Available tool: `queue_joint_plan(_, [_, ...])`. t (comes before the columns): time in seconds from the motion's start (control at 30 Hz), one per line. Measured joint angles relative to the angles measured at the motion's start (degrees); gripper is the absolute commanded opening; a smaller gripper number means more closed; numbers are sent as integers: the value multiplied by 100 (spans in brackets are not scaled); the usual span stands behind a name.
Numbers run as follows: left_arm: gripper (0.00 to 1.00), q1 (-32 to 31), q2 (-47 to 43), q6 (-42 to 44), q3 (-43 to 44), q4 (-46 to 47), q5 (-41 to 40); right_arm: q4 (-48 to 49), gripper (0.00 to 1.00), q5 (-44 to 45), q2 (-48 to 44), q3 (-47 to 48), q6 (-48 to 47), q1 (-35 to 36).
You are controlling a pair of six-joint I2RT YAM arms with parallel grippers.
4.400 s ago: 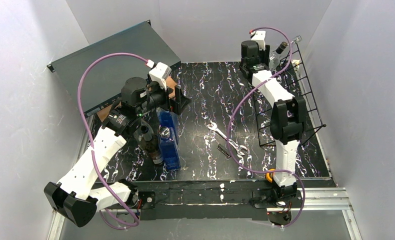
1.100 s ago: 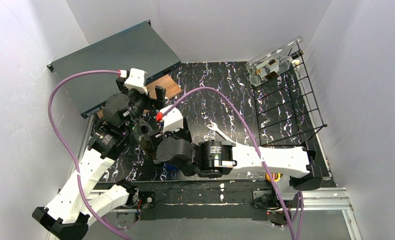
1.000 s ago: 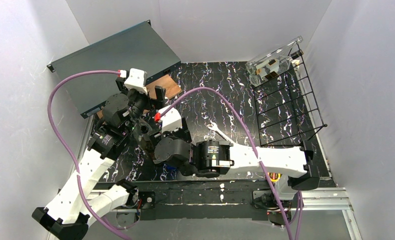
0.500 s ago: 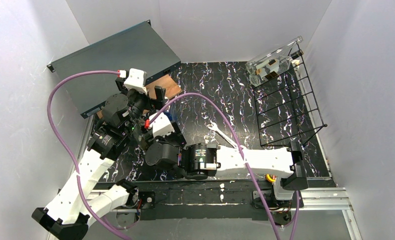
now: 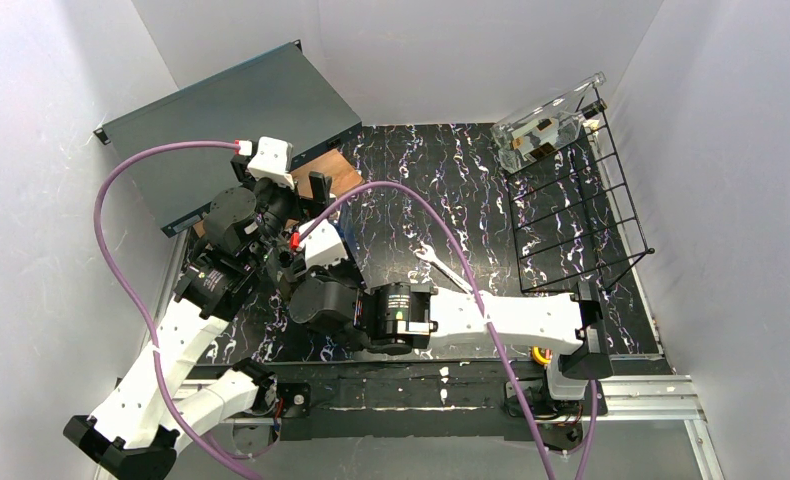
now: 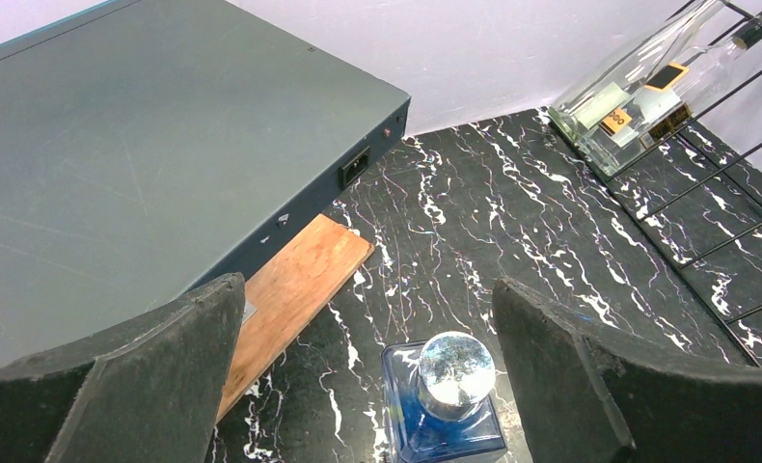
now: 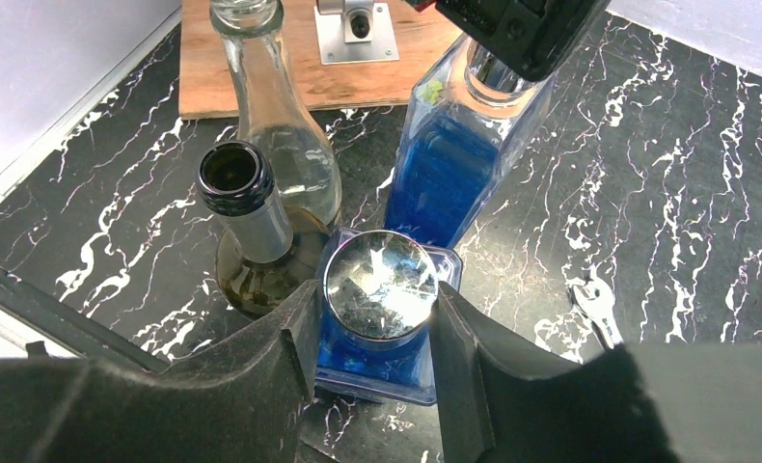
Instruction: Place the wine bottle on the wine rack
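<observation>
- Wine bottle (image 7: 372, 365), the square blue one with a glass ball stopper (image 7: 382, 283), stood at the left of the table (image 5: 441, 170) with my right gripper (image 7: 375, 318) round its top; the jaws had come in against either side of the stopper and looked clamped on it
- Just beside it stood a dark bottle (image 7: 247, 217) with an open mouth, behind that a clear bottle (image 7: 283, 135), and further back a second blue bottle (image 7: 449, 164) near the wooden board (image 7: 261, 72)
- My left gripper (image 6: 363, 294) hung above that second blue bottle, fingers wide apart, holding nothing
- Well apart, on the right side, the wine rack (image 5: 576, 205) carried two clear bottles side by side at its far end
- I judged this to be the grasp step for the next bottle: the lift had to go straight up, clear of the dark bottle and of the left gripper overhead, then across to the rack, tilting the bottle to lie in a row below those two; a hold on the stopper alone might pull it loose, so I would have wanted the pads lower on the neck
- Against the earliest frame, the right arm had left the far end of the rack and the two bottles lay there unheld; within the last second the arm had crept left while its jaws narrowed
</observation>
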Motion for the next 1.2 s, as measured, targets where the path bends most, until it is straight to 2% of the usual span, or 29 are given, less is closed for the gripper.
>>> queue_joint_plan(0.07, [99, 0, 2, 0, 0, 0, 7, 17, 21, -31, -2, 0, -22, -22])
queue_joint_plan(0.13, [99, 0, 15, -2, 0, 2, 9, 26, 2, -79, -9, 0, -50, -42])
queue_joint_plan(0.4, [99, 0, 168, -46, 0, -26, 142, 83, 1, -155, -286, -295, -203, -52])
queue_joint_plan(0.7, [99, 0, 212, -48, 0, -26, 151, -46, 1, 0, -636, -575, -848, -155])
queue_joint_plan(0.8, [99, 0, 216, -48, 0, -24, 175, -9, 1, -138, -901, -809, -901, -369])
queue_joint_plan(0.97, [99, 0, 216, -46, 0, -20, 157, -9, 1, -426, -1333, -981, -885, -1172])
queue_joint_plan(1.2, [99, 0, 267, -48, 0, -24, 162, 59, 1, -28, -1532, -944, -1587, -1814])
